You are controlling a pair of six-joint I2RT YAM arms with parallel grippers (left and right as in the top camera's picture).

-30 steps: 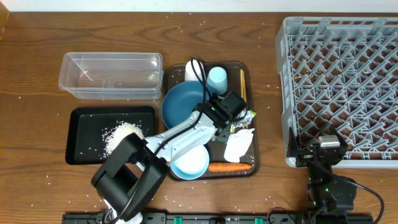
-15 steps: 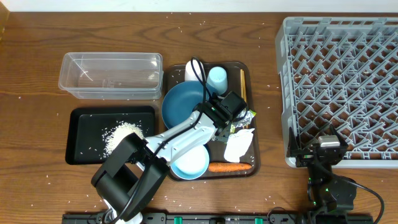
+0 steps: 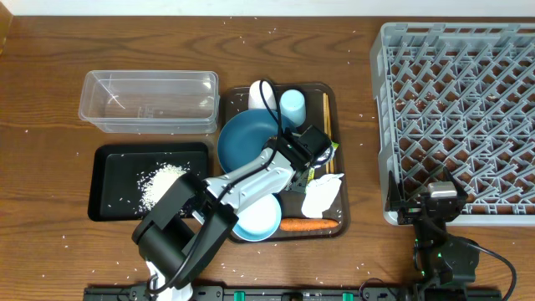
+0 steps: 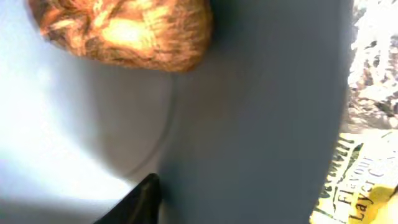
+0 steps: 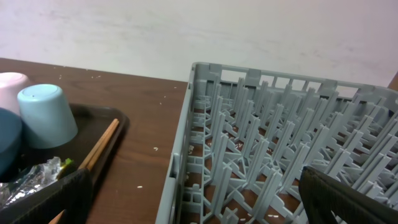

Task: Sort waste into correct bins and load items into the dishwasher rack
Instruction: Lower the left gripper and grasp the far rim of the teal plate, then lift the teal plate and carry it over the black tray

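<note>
Overhead, the left claw [image 3: 309, 155] sits over the right edge of the plate [image 3: 247, 138] on the brown tray [image 3: 333, 92], just beside the wrapper [image 3: 336, 154]. Whether it is spread or pinching anything cannot be told. The tray also carries the white cup [image 3: 258, 96], blue cup [image 3: 292, 105], chopsticks [image 3: 326, 109], bowl [image 3: 257, 219], napkin [image 3: 322, 194] and carrot [image 3: 309, 224]. Left of it on the worktop [image 3: 50, 50] lie the clear bin [image 3: 150, 100] and the black bin [image 3: 113, 196], which holds rice [image 3: 163, 182]. The rack [image 3: 460, 109] stands at the right, with the right claw [image 3: 435, 201] at its near edge.

From the left wrist, the lump [image 4: 124, 28] lies on the plate [image 4: 261, 112]. Foil [image 4: 373, 62] and wrapper [image 4: 357, 186] show past its rim. Only one dark finger [image 4: 142, 198] is visible.

From the right wrist, the right claw [image 5: 194, 186] is spread wide with nothing between its fingers. It faces the rack [image 5: 261, 137], with the blue cup [image 5: 46, 115] upside down at the left and the chopsticks [image 5: 99, 146] beside it.
</note>
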